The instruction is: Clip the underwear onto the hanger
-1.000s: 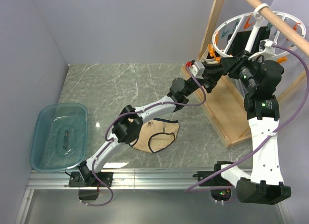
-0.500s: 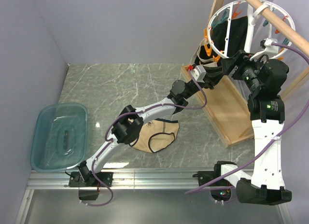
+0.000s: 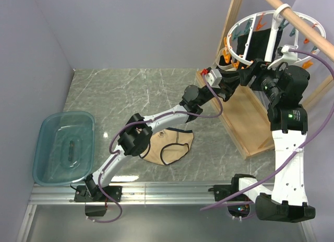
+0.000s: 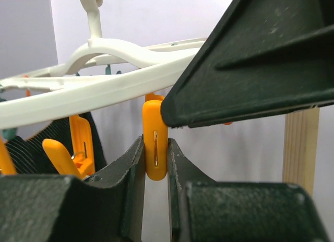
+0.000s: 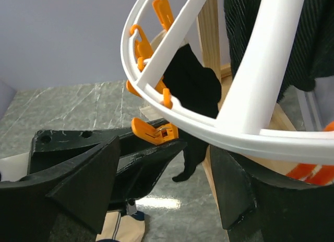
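Note:
The beige underwear with dark trim lies flat on the table under my left arm; its edge shows in the right wrist view. The white round hanger hangs tilted from the wooden rod. My left gripper reaches up to its near rim and is shut on a dangling orange clip, also seen in the right wrist view. My right gripper is open beside it, with the hanger rim crossing between its spread jaws.
Black garments hang from the hanger. The wooden rod and frame post stand on a wooden base at the right. A blue plastic tub sits at the left table edge.
The hanger tipped up steeply, then settled to a flatter tilt. Both grippers stayed at about the same height at its near rim. The underwear has not moved.

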You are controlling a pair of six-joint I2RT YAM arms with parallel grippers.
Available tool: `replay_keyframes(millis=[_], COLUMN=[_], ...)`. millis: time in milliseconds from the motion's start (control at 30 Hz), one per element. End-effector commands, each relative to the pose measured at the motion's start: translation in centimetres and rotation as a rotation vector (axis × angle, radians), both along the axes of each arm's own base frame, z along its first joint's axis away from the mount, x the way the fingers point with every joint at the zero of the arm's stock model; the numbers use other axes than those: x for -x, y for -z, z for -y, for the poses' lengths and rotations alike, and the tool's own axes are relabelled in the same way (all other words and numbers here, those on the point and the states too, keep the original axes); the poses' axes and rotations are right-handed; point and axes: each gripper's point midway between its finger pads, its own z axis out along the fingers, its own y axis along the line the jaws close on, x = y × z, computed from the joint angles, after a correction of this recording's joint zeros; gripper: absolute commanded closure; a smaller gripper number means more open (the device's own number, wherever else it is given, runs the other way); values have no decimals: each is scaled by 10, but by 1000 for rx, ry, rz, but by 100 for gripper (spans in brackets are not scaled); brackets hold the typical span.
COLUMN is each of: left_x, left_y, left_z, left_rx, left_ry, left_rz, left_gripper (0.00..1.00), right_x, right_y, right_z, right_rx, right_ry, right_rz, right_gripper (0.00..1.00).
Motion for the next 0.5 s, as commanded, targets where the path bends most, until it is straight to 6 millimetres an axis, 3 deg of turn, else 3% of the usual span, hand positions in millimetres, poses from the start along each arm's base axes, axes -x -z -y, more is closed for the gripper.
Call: replay_keyframes(millis=[0, 467], left_x=[24, 32], left_y=[-40, -39], left_z=[-15, -11], left_rx=[50, 26], left_ry=[28, 55], left_rz=[73, 93], left_gripper=[100, 100], right_x=[-4, -14], right_y=[-10, -24], right_z=[4, -6], right_rx=[-28, -31], right_ry=[23, -38], right_rz=[45, 225], right_gripper=[25, 32])
